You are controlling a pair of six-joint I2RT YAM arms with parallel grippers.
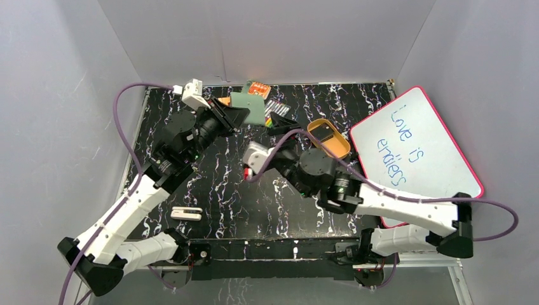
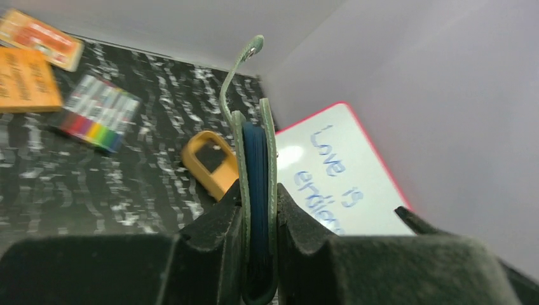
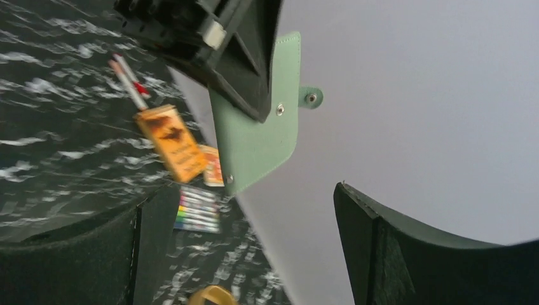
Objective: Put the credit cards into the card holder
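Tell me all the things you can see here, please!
card holder: 1, sage green, held up off the table, something dark inside
orange boxes: 2, orange, far edge of the table
marker pack: 1, rainbow colours, beside the boxes
pens: blurred, maybe 2, white and red, by the boxes
oval tray: 1, tan, near the whiteboard
whiteboard: 1, white with pink rim and blue writing, right side
white clip: 1, white, near side
table: 1, black with white streaks
left gripper: 1, black, shut on the card holder
right gripper: 1, black, open, empty
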